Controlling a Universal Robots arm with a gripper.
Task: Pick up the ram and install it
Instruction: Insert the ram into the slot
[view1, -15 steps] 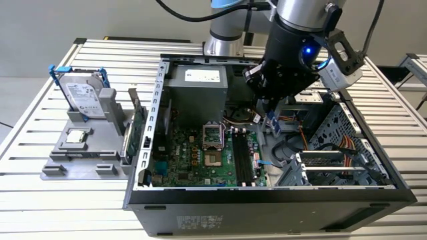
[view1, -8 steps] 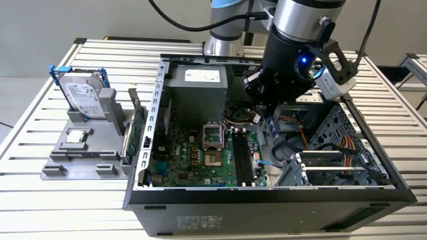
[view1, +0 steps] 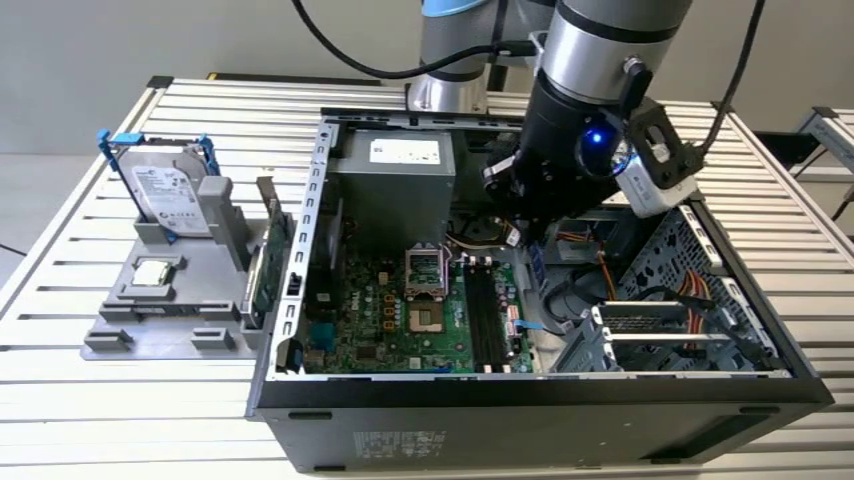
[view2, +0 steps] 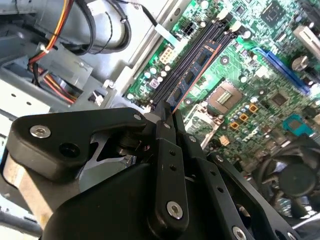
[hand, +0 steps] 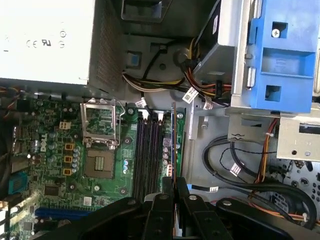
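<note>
Inside the open computer case (view1: 694, 385) on the slatted desk (view1: 80, 400), you have the following.

Item, the ram (view2: 192, 75): thin bluish stick with dark chips, standing on edge parallel to the long black slots (hand: 148, 150) of the motherboard (view1: 400, 320). In the first wrist view it reads as a narrow sliver (hand: 173, 145) in the air to the right of the slots, beside the bare metal floor of the case. It is not yet seated.

Item, the end effector (view2: 164, 112): fingers drawn together, clamped about the middle of the ram's top edge, in both wrist views (hand: 169, 186).

Handling, as a judgement: light, stiff, but brittle; chips and contact edge want no pressure. Take it by the bare board edges, and press evenly, straight down, since a tilt could bind it in the slot.

View notes: the exterior view gives you the parts stand with the hard drive (view1: 171, 195) and the big green card (view1: 271, 265), well apart from the work. The second wrist view gives the ram's chip face; the first gives the processor socket (hand: 100, 162) and the blue drive bracket (hand: 282, 55).
</note>
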